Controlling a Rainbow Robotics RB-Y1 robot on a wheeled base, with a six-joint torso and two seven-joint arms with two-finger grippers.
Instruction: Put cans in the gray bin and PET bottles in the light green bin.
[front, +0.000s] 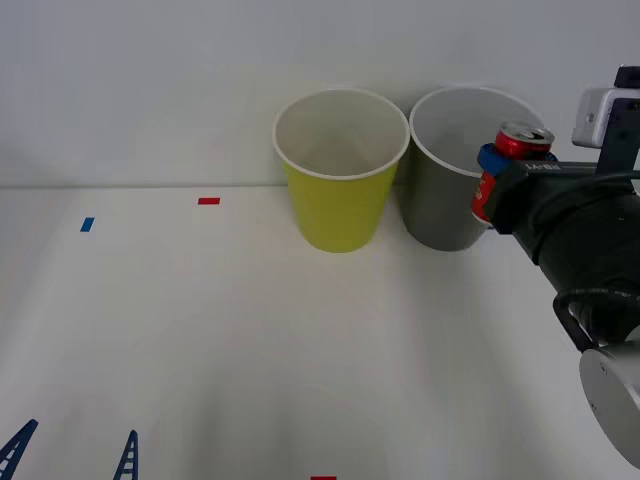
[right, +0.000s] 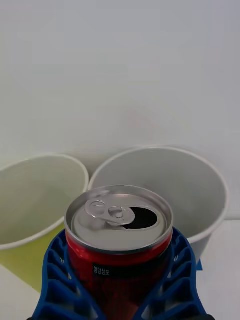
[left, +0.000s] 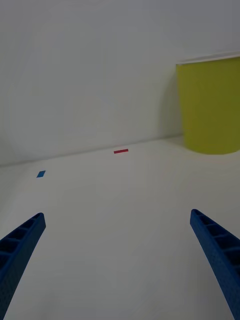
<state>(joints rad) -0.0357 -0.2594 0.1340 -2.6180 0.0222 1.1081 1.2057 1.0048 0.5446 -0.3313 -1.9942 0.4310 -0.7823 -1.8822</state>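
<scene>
Red can (right: 119, 235): pinched upright in my right gripper (right: 120, 280) beside the gray bin (front: 440, 215)'s rim, not yet dropped; left gripper (left: 120, 260) spread, idle.

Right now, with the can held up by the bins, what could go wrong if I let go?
1. The right hand holds the red can near the gray bin's front rim, so an early release might clip the rim and fall outside.
2. The light green bin stands close beside; drifting left could drop it there.
3. The can is open; leftover liquid could spill.

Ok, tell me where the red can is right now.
The red can is upright in the right gripper on the front view's right side, held up at the gray bin's rim, right of the light green bin.
</scene>
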